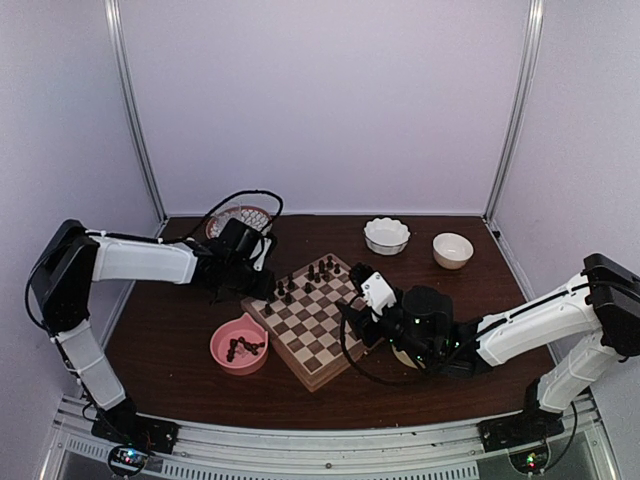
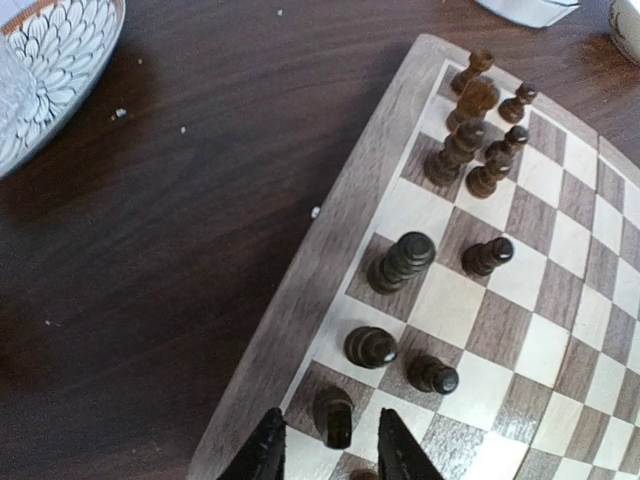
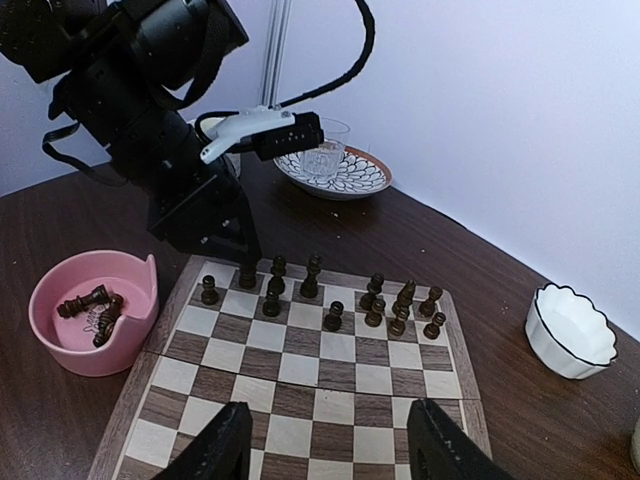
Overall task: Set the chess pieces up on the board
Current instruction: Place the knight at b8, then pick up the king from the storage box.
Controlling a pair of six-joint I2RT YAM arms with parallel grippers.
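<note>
Showing twelve dark chess pieces on the board, more in one pink bowl; two white bowls; left gripper parted astride one piece, right gripper spread, empty.

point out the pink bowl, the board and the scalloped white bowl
pink bowl (image 3: pixel 95 362), right wrist view, front outer wall
board (image 1: pixel 320 338), top external view, bare middle squares
scalloped white bowl (image 3: pixel 572 325), right wrist view, inside surface

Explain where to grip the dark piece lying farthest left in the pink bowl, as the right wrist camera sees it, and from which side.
Grip across its slim middle, from straight above. The piece lies on its side in the bowl, so the stem is level, and the bowl wall probably blocks a sideways approach. Other pieces lie close beside it.
</note>
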